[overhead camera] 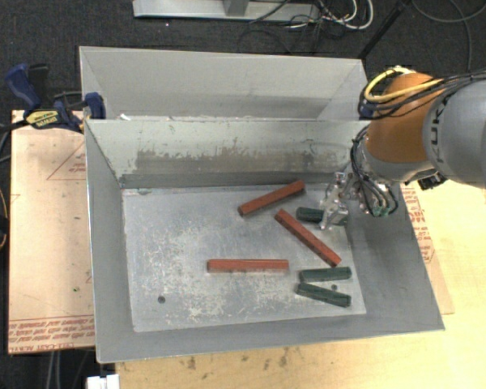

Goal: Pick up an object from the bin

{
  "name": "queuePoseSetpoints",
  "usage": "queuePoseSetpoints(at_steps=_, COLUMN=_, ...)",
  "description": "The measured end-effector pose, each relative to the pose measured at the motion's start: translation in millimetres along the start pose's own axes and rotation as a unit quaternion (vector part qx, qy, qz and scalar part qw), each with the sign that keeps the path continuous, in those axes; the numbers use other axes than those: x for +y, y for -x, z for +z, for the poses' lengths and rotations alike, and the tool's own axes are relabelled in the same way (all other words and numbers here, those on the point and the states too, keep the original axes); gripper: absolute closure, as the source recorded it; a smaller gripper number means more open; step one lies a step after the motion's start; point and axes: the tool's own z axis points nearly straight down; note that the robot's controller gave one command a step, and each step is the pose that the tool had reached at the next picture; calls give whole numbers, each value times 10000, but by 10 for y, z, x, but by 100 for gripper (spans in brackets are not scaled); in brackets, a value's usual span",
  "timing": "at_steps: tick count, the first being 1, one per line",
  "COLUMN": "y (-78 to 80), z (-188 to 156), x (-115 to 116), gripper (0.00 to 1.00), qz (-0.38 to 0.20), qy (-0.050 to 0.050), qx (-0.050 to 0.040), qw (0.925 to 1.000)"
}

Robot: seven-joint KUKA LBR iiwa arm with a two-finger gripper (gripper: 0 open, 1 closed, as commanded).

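Gripper (334,211) low in grey metal bin (170,241), opening impossible to judge, short dark green block (310,214) just beside, long red-brown bar (308,237) slanting close below

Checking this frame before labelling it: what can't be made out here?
Camera view:
- Dark green block: its right end is hidden by the gripper.
- Bin's right wall: its upper part is covered by the arm.
- Dark speck, front left: too small to identify.

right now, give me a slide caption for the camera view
Gripper at the grey bin's right side, beside a small dark green block, amid three red-brown bars
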Motion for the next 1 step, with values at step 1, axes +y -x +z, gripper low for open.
queuePoseSetpoints(at_steps=1, y=-51, z=-1621, x=12, gripper=100, qz=-164, qy=-3, qx=21, qw=9999)
